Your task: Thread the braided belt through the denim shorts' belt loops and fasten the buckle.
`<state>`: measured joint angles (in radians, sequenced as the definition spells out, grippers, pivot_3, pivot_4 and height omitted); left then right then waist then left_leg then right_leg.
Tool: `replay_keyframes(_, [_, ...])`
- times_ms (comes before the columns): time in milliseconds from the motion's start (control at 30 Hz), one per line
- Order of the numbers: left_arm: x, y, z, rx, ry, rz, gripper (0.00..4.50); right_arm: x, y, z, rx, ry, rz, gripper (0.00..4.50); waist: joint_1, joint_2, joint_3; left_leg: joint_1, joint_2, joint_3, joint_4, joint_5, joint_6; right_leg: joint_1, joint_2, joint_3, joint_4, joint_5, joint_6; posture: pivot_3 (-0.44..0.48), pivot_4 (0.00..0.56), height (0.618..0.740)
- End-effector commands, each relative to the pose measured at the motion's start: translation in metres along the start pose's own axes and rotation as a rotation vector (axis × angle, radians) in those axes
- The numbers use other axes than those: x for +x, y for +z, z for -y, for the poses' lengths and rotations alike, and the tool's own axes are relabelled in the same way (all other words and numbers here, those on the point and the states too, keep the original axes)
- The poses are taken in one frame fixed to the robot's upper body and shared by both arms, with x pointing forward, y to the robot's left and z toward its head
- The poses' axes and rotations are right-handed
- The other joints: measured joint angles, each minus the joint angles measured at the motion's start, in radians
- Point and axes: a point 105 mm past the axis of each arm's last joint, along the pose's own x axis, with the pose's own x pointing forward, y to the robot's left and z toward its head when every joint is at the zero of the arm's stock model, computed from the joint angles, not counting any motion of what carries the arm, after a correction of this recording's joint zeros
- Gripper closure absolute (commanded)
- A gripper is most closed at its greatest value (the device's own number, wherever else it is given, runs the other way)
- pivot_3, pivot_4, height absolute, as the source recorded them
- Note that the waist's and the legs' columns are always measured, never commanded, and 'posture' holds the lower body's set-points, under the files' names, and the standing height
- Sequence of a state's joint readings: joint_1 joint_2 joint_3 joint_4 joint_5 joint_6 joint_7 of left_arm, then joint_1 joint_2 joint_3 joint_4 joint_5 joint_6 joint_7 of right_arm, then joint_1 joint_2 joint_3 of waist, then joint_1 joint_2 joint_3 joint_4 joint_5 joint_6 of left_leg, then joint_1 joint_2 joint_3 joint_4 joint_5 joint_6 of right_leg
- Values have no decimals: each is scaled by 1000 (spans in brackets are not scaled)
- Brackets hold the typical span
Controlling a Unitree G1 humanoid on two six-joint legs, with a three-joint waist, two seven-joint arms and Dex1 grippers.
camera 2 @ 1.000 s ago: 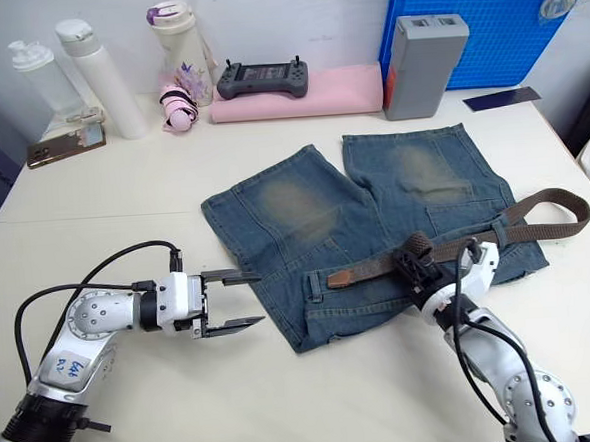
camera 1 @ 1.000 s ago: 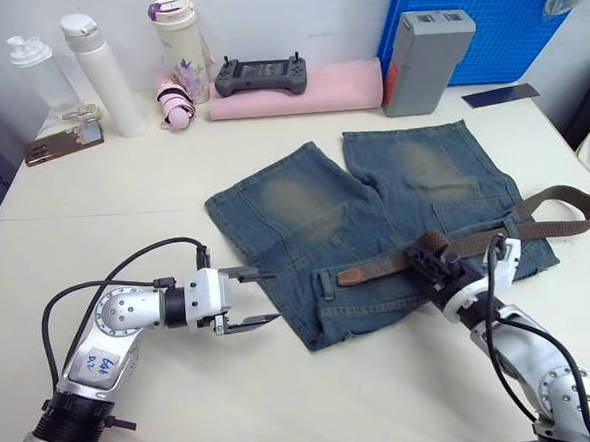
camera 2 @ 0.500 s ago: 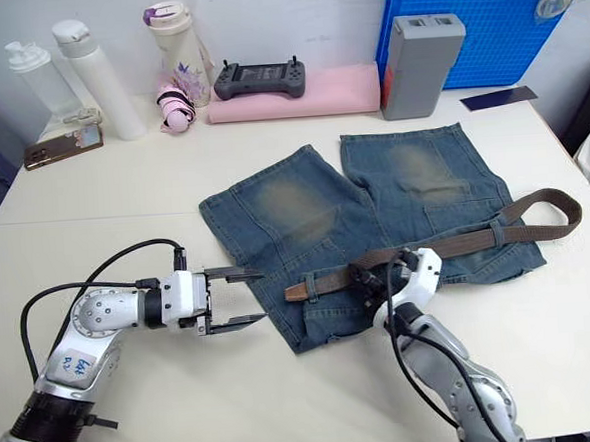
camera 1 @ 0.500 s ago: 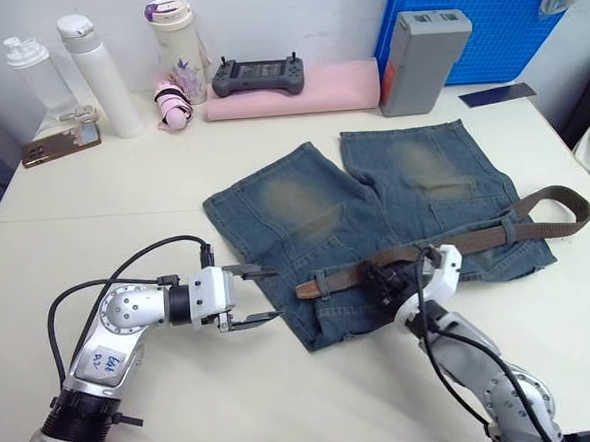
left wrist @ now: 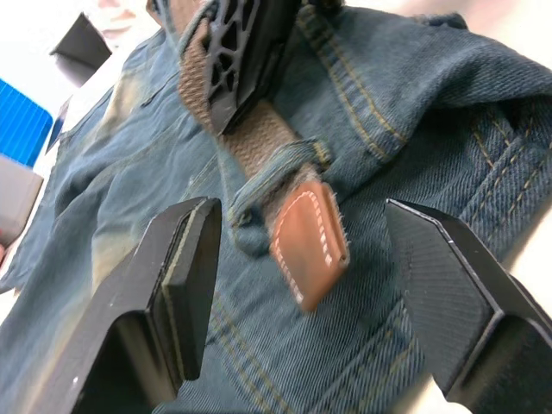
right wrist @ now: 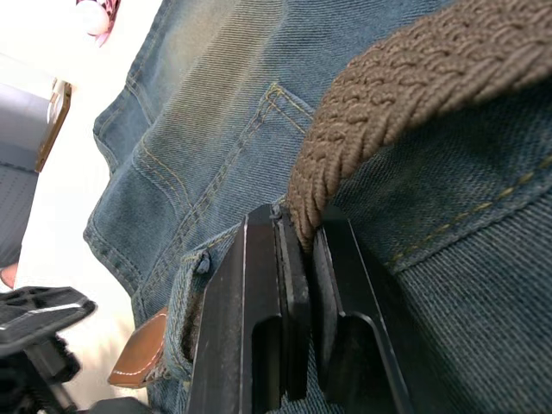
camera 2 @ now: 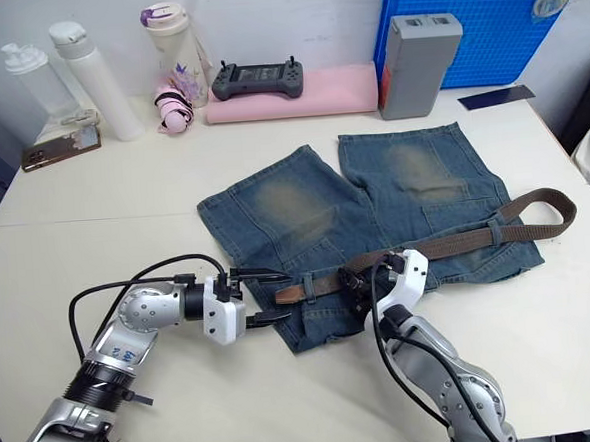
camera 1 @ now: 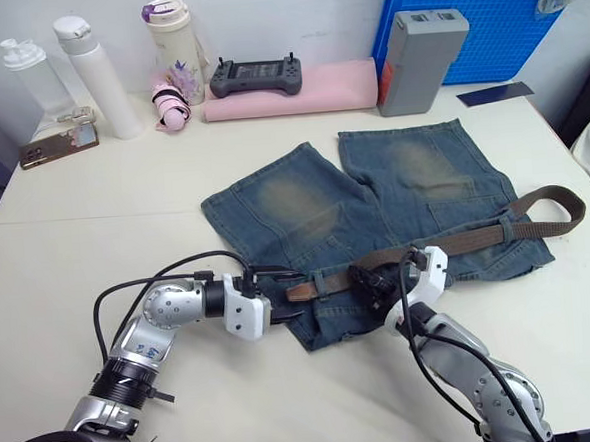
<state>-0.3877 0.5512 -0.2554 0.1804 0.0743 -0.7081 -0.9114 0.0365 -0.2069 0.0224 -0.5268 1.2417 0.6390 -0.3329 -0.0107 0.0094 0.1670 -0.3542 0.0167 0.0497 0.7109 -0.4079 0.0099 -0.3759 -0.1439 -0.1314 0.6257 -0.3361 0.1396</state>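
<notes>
Left gripper [left wrist: 293,259] has its fingers [left wrist: 172,267] spread wide, holding nothing, straddling the tan leather tip [left wrist: 309,246] of the braided belt [camera 1: 476,238] where it pokes out of a belt loop [left wrist: 280,177] at the waistband. Right gripper [right wrist: 302,285] has its fingers pinched on the belt strap just behind that loop, strap rising out between them. Denim shorts [camera 1: 374,196] lie flat on the white table [camera 1: 94,213], faded blue with pale worn patches, legs pointing away toward the pink cloth roll [camera 1: 292,89], waistband nearest the robot. Belt runs along the waistband, long axis left-right, tip toward the left gripper; the far end curls into a loop off the shorts' right edge on the table. Buckle not made out.
</notes>
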Motion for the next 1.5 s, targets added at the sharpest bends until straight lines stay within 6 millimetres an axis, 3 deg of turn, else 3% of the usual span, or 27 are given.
replay_keyframes(33, [-1, 3, -5, 46, 18, 16, 2269, -2, 0, -8, -6, 41, -1, 4500, -1, 0, 0, 0, 0, 0, 0, 0, 0, 0, 0, 0, 0, 0, 0, 0, 150, 740])
replay_keyframes(200, [-6, -1, -6, 70, 6, -13, 4481, -1, 0, -8, -9, 43, -6, 4500, -3, 0, 0, 0, 0, 0, 0, 0, 0, 0, 0, 0, 0, 0, 0, 0, 150, 740])
replay_keyframes(300, [-8, -4, -5, 80, -2, -34, 4481, -1, 1, -8, -12, 44, -7, 4500, -6, 0, 0, 0, 0, 0, 0, 0, 0, 0, 0, 0, 0, 0, 0, 0, 150, 740])
replay_keyframes(400, [-8, -5, -6, 81, 4, -36, 4500, -2, 2, -10, -13, 58, -5, 3340, -11, 0, 0, 0, 0, -1, 0, 0, 0, 0, 0, 0, 0, 0, 0, 0, 150, 740])
replay_keyframes(533, [-7, -3, -6, 81, 8, -32, 4500, -6, 10, -4, -47, 39, 12, 1317, -15, 0, 0, 0, 0, -1, 0, 0, 0, 0, 0, 0, 0, 0, 0, 0, 150, 740])
replay_keyframes(633, [-8, -2, -4, 77, 8, -30, 4500, -22, 24, 2, -154, 45, 10, 50, -13, 0, 0, 0, 0, -1, 0, 0, 0, 1, -1, 0, 0, 0, 0, 0, 150, 740])
replay_keyframes(733, [-10, -1, -4, 76, 10, -32, 4500, -42, 29, 5, -288, 70, -39, 50, 1, 0, 0, 0, -2, -3, 0, 0, 1, 1, -3, -1, 0, 0, 0, 0, 150, 740])
replay_keyframes(767, [-11, -1, -3, 76, 9, -35, 4500, -48, 31, 8, -318, 67, -47, 309, 6, 0, 0, 0, -2, -3, 0, 0, 1, 1, -3, -1, 0, 0, 0, 0, 150, 740])
replay_keyframes(867, [-15, -2, -2, 77, 9, -44, 4500, -63, 35, 21, -422, 32, -79, 1441, 9, 0, 0, 0, -2, -2, -1, 0, 1, 1, -3, -2, 0, 0, 0, 0, 150, 740])
replay_keyframes(1067, [-27, -4, 2, 64, 26, -71, 4500, -66, 29, 41, -638, -33, -166, 4360, 6, 0, 0, 1, -1, 1, 0, 0, 1, 1, -3, 0, 0, 0, 0, 0, 150, 740])
replay_keyframes(1200, [-61, -16, 11, 59, 34, -160, 4500, -62, 21, 65, -691, -130, -234, 4441, 6, 0, 0, 1, -1, 1, -1, 0, 1, 1, -2, -1, 0, 0, 0, 0, 150, 740])
replay_keyframes(1367, [-121, -37, 31, 39, -15, -327, 4500, -57, 16, 70, -677, -145, -241, 4441, 4, -4, -2, 2, -1, 1, 0, 0, 1, 2, -3, -1, 0, 0, 0, 0, 150, 740])
replay_keyframes(1500, [-195, -56, 56, -27, -87, -546, 4500, -53, 12, 68, -671, -123, -254, 4441, -1, -5, -3, 3, -1, 1, -1, 0, 1, 2, -3, 0, 0, 0, 0, 0, 150, 740])
